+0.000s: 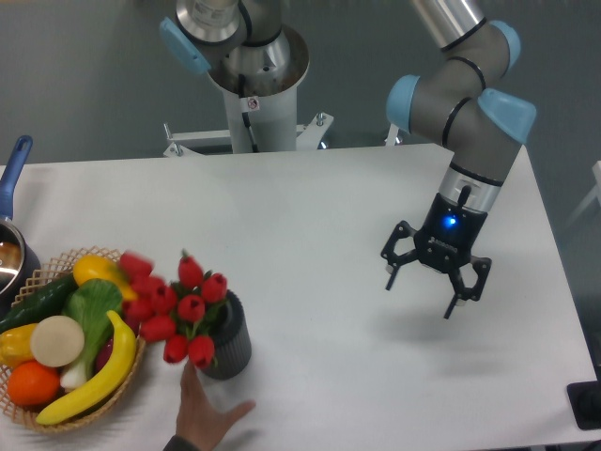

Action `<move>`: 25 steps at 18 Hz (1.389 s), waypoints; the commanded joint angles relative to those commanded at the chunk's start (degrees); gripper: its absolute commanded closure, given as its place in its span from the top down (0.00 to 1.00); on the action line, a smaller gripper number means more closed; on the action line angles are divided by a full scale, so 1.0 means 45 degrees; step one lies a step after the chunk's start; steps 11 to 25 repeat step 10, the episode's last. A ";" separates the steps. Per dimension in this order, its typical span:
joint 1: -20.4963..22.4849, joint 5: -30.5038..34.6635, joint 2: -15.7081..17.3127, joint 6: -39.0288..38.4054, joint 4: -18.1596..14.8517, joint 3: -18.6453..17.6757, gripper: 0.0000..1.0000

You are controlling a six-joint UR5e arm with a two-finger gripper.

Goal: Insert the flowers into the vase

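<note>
At the bottom edge, at about 7 o'clock in the frame, a person's hand (205,418) reaches up onto the white table (310,225), its fingertips touching the base of the vase (228,340). Just left of it, at 8 o'clock, sits a wicker basket (38,416) holding a banana (94,376), an orange (33,382), a pale round vegetable (56,340), a leafy green (89,310), a cucumber (36,303) and a yellow pepper (94,269).

The vase, a short dark ribbed cylinder, stands upright just beside the basket's right rim. The flowers (174,305), red tulips, sit in its mouth and spill leftward over the rim, leaning over the basket's edge; the upper-left blooms look blurred.

Well apart from them, at about 4 o'clock from the table's middle, the gripper (436,290) hangs above the tabletop with its fingers pointing down and spread wide apart, holding nothing. A blue light glows on its body, and its shadow lies on the table below.

At the left edge, around 9 o'clock, the blue handle and part of the rim of a metal pot (7,252) show. Farthest back, at 12 o'clock, the robot's grey base column (252,99) rises behind the table.
</note>
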 joint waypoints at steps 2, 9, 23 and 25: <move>-0.0117 0.0844 0.0020 0.0039 0.0019 0.0019 1.00; -0.1640 0.4554 -0.0136 0.0431 -0.0059 0.0410 1.00; -0.1680 0.4752 -0.0137 0.0295 -0.0039 0.0410 1.00; -0.1680 0.4752 -0.0137 0.0295 -0.0039 0.0410 1.00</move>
